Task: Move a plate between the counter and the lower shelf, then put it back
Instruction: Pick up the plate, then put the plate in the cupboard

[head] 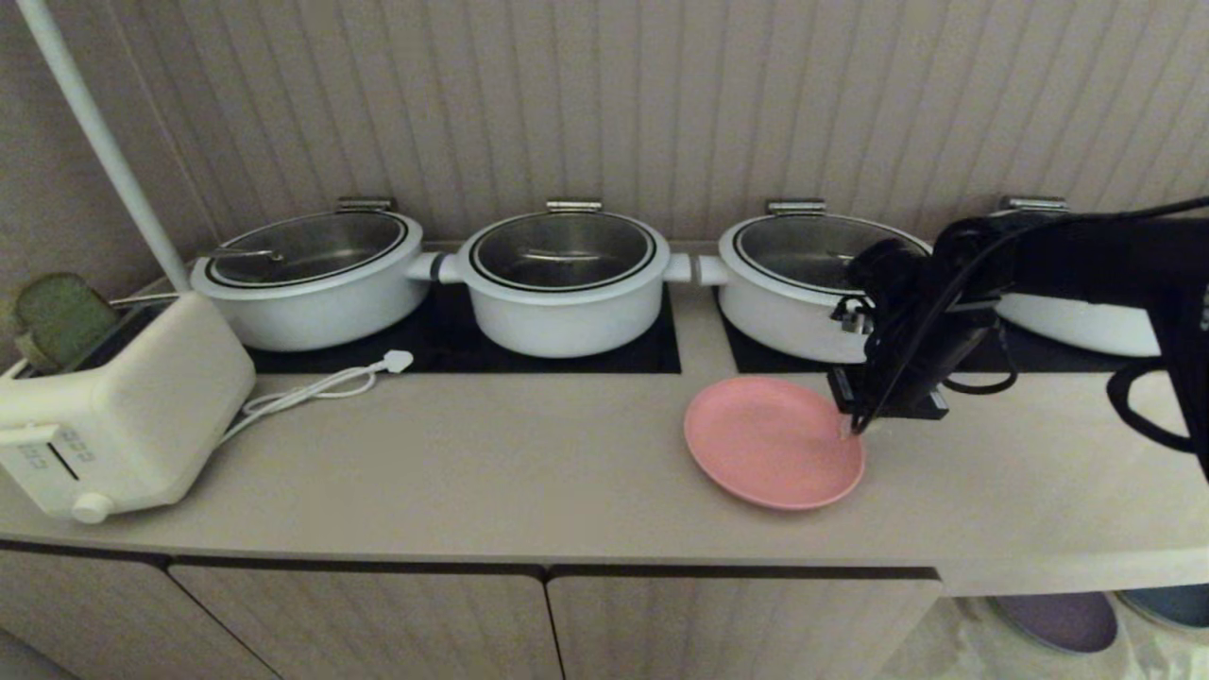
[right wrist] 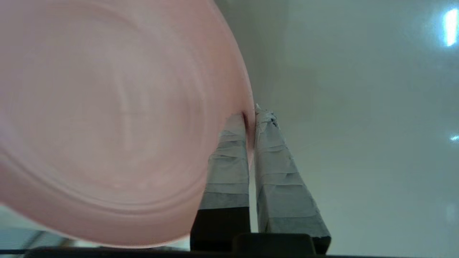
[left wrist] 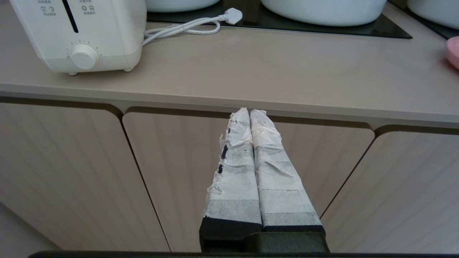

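The pink plate (head: pixel 773 441) lies on the beige counter (head: pixel 472 472), in front of the third pot. My right gripper (head: pixel 855 427) reaches down from the right and is shut on the plate's right rim. In the right wrist view the plate (right wrist: pixel 107 114) fills most of the picture, and its rim is pinched between the taped fingers of my right gripper (right wrist: pixel 251 116). My left gripper (left wrist: pixel 250 111) is shut with nothing in it, parked low in front of the cabinet doors. A sliver of the plate (left wrist: pixel 453 52) shows at the edge of the left wrist view. The lower shelf (head: pixel 963 642) opens under the counter at the right.
Several white lidded pots (head: pixel 562 279) stand on black hob panels (head: pixel 652 354) behind the plate. A white toaster (head: pixel 113 416) with a loose cord (head: pixel 321 387) sits at the counter's left end. A purple plate (head: pixel 1063 619) and a blue plate (head: pixel 1171 604) lie in the shelf recess.
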Motion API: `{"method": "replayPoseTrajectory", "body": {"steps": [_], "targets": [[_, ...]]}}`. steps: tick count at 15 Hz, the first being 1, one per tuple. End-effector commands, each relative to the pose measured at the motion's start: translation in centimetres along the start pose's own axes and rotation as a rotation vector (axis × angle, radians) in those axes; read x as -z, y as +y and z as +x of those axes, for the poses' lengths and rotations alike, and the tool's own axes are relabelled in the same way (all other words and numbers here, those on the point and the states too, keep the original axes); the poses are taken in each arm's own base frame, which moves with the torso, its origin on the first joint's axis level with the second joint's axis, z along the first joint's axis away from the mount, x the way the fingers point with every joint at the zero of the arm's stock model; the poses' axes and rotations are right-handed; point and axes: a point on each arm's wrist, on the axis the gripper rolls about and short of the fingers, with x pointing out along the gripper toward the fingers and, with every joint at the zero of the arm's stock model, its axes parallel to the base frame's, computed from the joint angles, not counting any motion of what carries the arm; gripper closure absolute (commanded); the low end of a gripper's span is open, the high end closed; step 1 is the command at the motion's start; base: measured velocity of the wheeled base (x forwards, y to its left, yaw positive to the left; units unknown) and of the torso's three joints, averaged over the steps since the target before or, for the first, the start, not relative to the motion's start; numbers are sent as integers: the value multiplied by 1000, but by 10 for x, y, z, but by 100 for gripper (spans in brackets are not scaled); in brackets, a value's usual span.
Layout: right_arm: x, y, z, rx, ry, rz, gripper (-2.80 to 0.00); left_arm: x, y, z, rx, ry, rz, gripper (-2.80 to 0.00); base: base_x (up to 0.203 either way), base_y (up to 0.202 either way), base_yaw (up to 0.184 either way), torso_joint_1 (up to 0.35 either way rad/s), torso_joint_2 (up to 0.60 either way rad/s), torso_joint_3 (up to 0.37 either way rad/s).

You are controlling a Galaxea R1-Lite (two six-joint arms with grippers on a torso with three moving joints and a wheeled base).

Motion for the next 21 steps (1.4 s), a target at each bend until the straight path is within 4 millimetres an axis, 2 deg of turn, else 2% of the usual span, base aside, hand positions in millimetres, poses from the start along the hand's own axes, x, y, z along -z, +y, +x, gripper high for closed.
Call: {"method": "replayPoseTrajectory", "body": {"steps": [1,6,9,11,12,16,21], "targets": [[2,1,-18,-14,-30,12,0,0,0,0,-1,1,-1,0,0,0,0,0,0,0],[6,1,-46,-40,-80,126,0,0,0,0,-1,1,-1,0,0,0,0,0,0,0],[15,-5,-62,-42,-92,157,0,0,0,0,-1,1,-1,0,0,0,0,0,0,0],[24,-6,-77,-130,-84,154,0,0,0,0,-1,1,-1,0,0,0,0,0,0,0],[30,-6,-86,-183,-76,156,0,0,0,0,-1,1,-1,0,0,0,0,0,0,0],[61,-9,-107,-218,-53,161,0,0,0,0,-1,1,-1,0,0,0,0,0,0,0],[119,-19,-124,-242,-23,156,0,0,0,0,-1,1,-1,0,0,0,0,0,0,0]]}}
